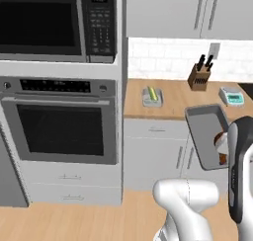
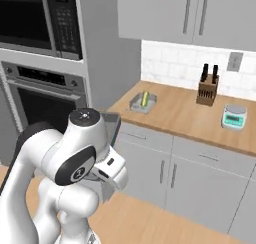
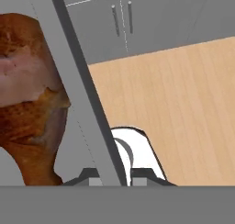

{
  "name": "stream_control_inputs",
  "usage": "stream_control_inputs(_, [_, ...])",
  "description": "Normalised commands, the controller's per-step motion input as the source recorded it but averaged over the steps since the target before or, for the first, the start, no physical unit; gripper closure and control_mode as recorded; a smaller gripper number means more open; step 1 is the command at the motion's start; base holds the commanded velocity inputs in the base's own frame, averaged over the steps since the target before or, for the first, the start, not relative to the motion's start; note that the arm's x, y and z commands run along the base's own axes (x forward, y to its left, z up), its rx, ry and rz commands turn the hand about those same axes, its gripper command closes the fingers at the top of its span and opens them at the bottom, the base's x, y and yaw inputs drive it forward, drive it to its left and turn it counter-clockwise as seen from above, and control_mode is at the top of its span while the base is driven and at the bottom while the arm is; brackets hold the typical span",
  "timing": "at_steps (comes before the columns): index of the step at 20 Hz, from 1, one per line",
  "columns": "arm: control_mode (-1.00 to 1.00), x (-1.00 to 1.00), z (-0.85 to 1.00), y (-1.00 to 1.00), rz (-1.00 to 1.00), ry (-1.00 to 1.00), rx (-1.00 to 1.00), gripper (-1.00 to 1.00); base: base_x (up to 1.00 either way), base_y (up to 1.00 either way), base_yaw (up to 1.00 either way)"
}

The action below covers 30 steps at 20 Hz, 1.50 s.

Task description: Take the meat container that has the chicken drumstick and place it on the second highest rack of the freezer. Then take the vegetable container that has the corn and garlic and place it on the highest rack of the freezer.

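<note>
Gripper [image 3: 112,179] clamping meat container [image 1: 210,131], chicken drumstick [image 3: 27,94] inside

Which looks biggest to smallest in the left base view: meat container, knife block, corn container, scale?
1. meat container, held near the camera, so enlarged
2. knife block
3-4. scale and corn container, too alike to rank

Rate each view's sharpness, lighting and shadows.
Left base view: even flat light, no cast shadows, slightly soft; tray legible. Right base view: same flat light, arm sharp, knife block a little soft. Hand view: drumstick very close, texture smeared and blurry; floor crisp.
</note>
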Motion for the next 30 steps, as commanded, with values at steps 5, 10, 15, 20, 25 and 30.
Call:
stream_control_inputs(5, [1.0, 0.0, 0.0, 0.0, 0.0, 0.0, 0.0, 1.0, 0.07, 1.0, 0.44])
stream_control_inputs(10, [1.0, 0.0, 0.0, 0.0, 0.0, 0.0, 0.0, 1.0, 0.08, 1.0, 0.34])
stream_control_inputs(15, [1.0, 0.0, 0.0, 0.0, 0.0, 0.0, 0.0, 1.0, 0.42, 1.0, 0.39])
stream_control_inputs(20, [1.0, 0.0, 0.0, 0.0, 0.0, 0.0, 0.0, 1.0, 0.49, 1.0, 0.4])
stream_control_inputs(25, [1.0, 0.0, 0.0, 0.0, 0.0, 0.0, 0.0, 1.0, 0.56, 1.0, 0.39])
stream_control_inputs(30, [1.0, 0.0, 0.0, 0.0, 0.0, 0.0, 0.0, 1.0, 0.61, 1.0, 0.33])
